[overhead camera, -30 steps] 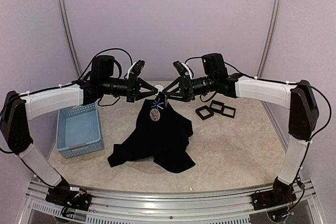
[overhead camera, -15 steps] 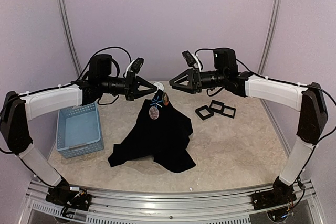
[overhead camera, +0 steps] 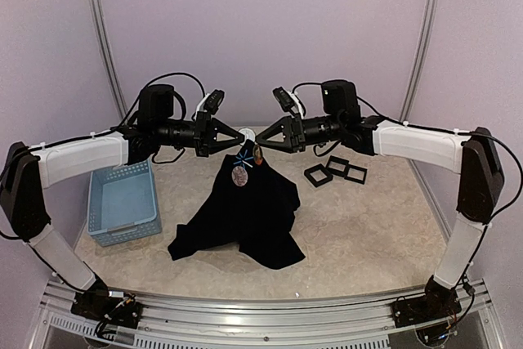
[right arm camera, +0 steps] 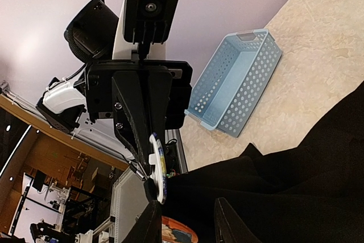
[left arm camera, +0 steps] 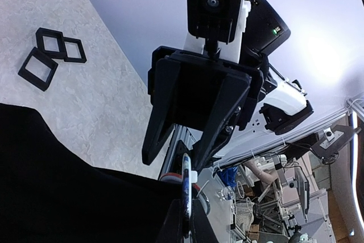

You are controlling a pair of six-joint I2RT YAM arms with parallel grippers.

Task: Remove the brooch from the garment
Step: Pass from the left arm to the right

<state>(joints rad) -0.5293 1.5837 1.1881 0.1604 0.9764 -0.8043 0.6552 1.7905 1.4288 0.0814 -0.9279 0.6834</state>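
Left tool (overhead camera: pixel 232 146) clenched on garment (overhead camera: pixel 245 218) neck, holding it up mid-scene, hem on tabletop (overhead camera: pixel 368 226). Right tool (overhead camera: pixel 255 148) jaws apart, at neck. Brooch (overhead camera: pixel 241 176) hangs just below. Centre jaws on brooch only, no cloth, then pull away right.

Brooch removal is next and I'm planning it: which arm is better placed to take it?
Right. The left end effector is shut on the garment at its neck, holding it up; the right end effector is open, close by the brooch.
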